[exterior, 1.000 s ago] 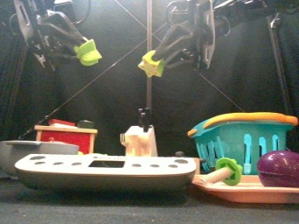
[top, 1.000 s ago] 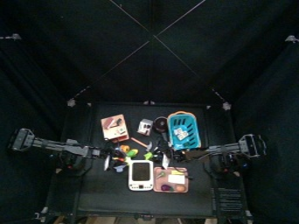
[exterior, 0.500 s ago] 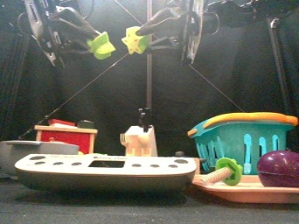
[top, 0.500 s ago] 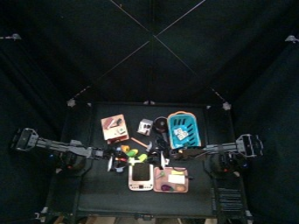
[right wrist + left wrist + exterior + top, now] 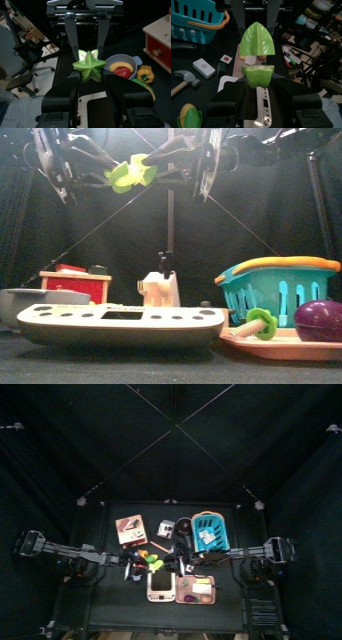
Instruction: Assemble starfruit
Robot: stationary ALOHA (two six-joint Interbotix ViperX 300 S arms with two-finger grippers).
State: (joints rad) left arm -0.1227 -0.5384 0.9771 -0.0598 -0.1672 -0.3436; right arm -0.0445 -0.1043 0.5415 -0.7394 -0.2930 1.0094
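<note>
The starfruit is in two yellow-green pieces held high above the table's middle [image 5: 151, 561]. In the front view the pieces [image 5: 130, 172] overlap in the line of sight. My left gripper [image 5: 112, 175] comes in from the left, shut on one piece [image 5: 258, 76]. My right gripper [image 5: 150, 168] comes in from the right, shut on the other, star-shaped piece [image 5: 89, 66]. In the left wrist view the right gripper's piece [image 5: 257, 40] stands apart from mine. The gap between the pieces is in plain view.
Below stand a white gadget [image 5: 120, 323], a teal basket [image 5: 277, 288], a red-and-white toy box [image 5: 78, 283], a pink tray [image 5: 287, 347] bearing a purple fruit [image 5: 321, 318] and a green gear-shaped piece [image 5: 258, 321], and a bowl [image 5: 120, 65].
Both grippers moved toward each other and slightly up. The two starfruit pieces, farther apart a second ago, do not touch yet.
</note>
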